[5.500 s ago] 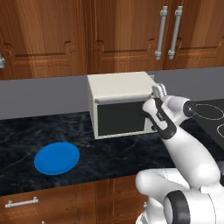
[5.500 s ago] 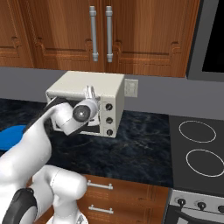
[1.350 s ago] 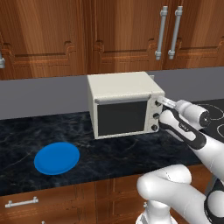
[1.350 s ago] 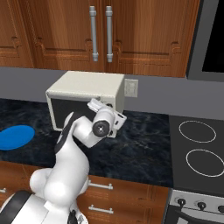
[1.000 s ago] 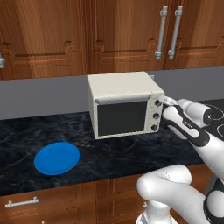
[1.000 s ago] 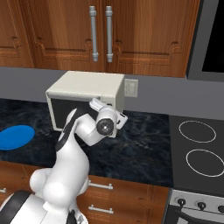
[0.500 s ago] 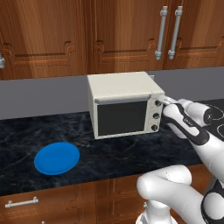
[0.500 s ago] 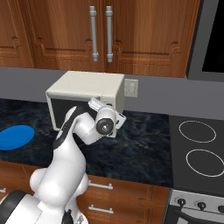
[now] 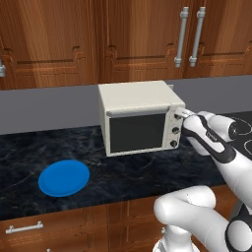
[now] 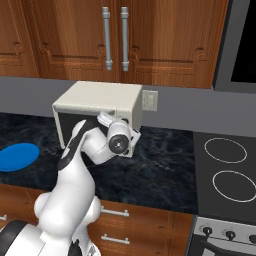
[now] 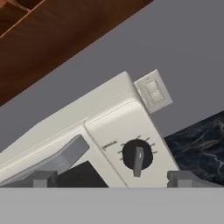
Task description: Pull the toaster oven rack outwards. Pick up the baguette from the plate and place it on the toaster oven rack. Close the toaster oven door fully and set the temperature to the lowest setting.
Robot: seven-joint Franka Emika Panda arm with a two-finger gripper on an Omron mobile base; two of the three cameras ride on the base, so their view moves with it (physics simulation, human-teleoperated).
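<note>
Dark wooden cabinets (image 9: 59, 44) ran along the wall above a grey backsplash (image 9: 49, 108), and a black marbled counter (image 9: 138, 172) stretched below them. To the right of the counter lay a stove (image 10: 227, 170) with pale ring burners.

The toaster oven (image 9: 140, 117) stood on the counter against the backsplash, a cream box with its door (image 9: 137, 132) shut flat against the front, the dark glass upright and the pale bar handle (image 11: 52, 159) along its top edge. A white wall socket (image 10: 149, 100) sat on the backsplash just beside the oven's right rear corner.

The white arm (image 9: 221, 157) reached in from the right toward the oven's control panel. The gripper (image 9: 181, 113) was held right at the upper right of the oven front, near the topmost knob (image 11: 137, 155). In the hand view the two fingertips (image 11: 43, 178) stood wide apart, one on each side of that knob, with nothing clamped between them. The knob's pointer ran roughly straight down in that tilted view. Two more knobs sat below it on the panel in the left base view.

The plate (image 9: 64, 177), bright blue and round, lay flat on the counter well apart from the oven, to its left and nearer the front edge. I could not make out any bread on it, and the rack could not be seen behind the dark glass.
</note>
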